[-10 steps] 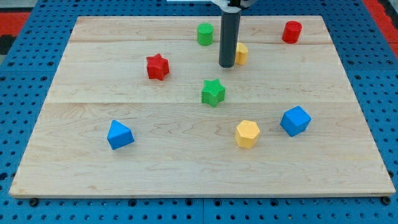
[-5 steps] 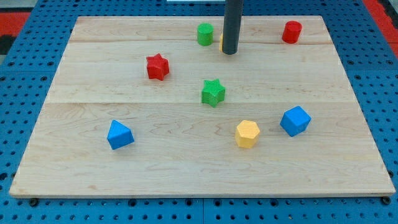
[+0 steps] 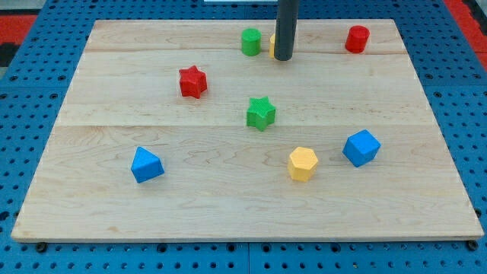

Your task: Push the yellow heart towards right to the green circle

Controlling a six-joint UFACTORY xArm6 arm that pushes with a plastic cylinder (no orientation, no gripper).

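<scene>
The green circle stands near the view's top, left of centre. The yellow heart is almost wholly hidden behind my rod; only a thin yellow sliver shows at the rod's left edge, just right of the green circle. My tip rests on the board directly in front of the yellow heart, close to the green circle's right side. I cannot tell whether heart and circle touch.
A red star lies at the left, a green star at the centre. A red cylinder is at the top right. A yellow hexagon, a blue block and a blue wedge lie lower down.
My rod has moved toward the view's top and slightly right. The yellow heart has moved with it, from the rod's right side toward the green circle, and is now mostly hidden.
</scene>
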